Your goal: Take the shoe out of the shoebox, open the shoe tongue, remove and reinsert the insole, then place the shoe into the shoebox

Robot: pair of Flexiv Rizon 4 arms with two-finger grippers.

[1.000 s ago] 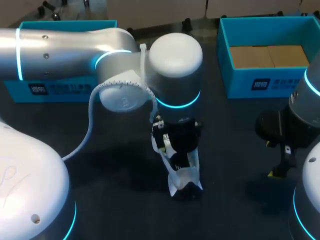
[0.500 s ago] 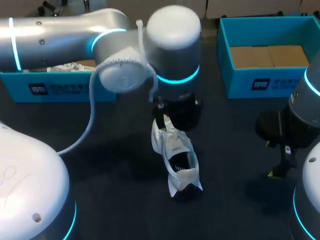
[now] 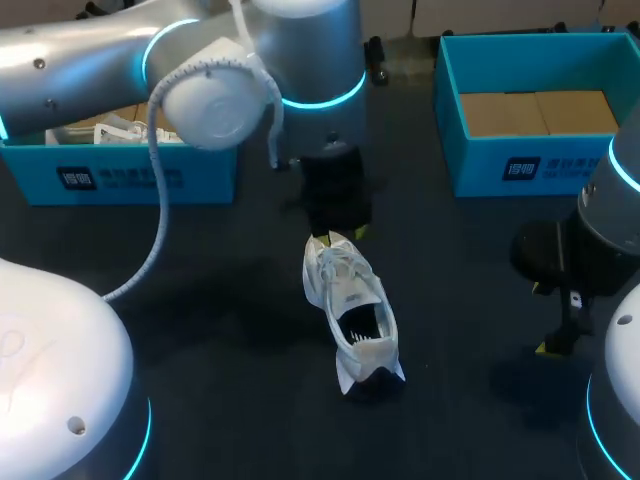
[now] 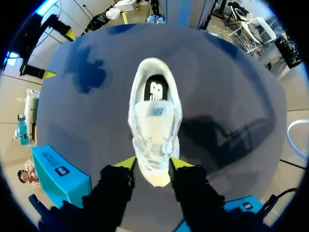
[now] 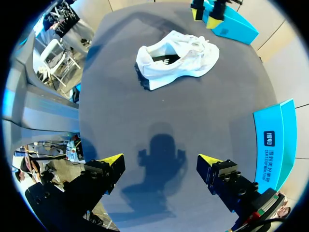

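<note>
Currently, a white lace-up shoe (image 3: 350, 312) is seen standing on its sole near the middle of the dark surface (image 3: 220, 310), outside both boxes, with its opening turned upward and a dark interior exposed. The toe is pointed toward the left jaws and the heel away from them. The left jaws are partly open and closing, and nothing is gripped. In the left wrist view the shoe (image 4: 153, 125) is seen with its toe between the two yellow fingertips (image 4: 126, 163), yet in the right wrist view those jaws are shown just beyond the toe of the shoe (image 5: 176, 60), clear of it. The right jaws are spread wide and empty, held over bare surface well apart from the shoe, with their yellow fingertips (image 5: 111, 160) to either side of their own shadow. A blue cardboard shoebox with a brown floor (image 3: 530, 120) is set at the far right. A second blue box holding white paper (image 3: 120, 175) is set at the far left, partly hidden by the left arm (image 3: 230, 80).
</note>
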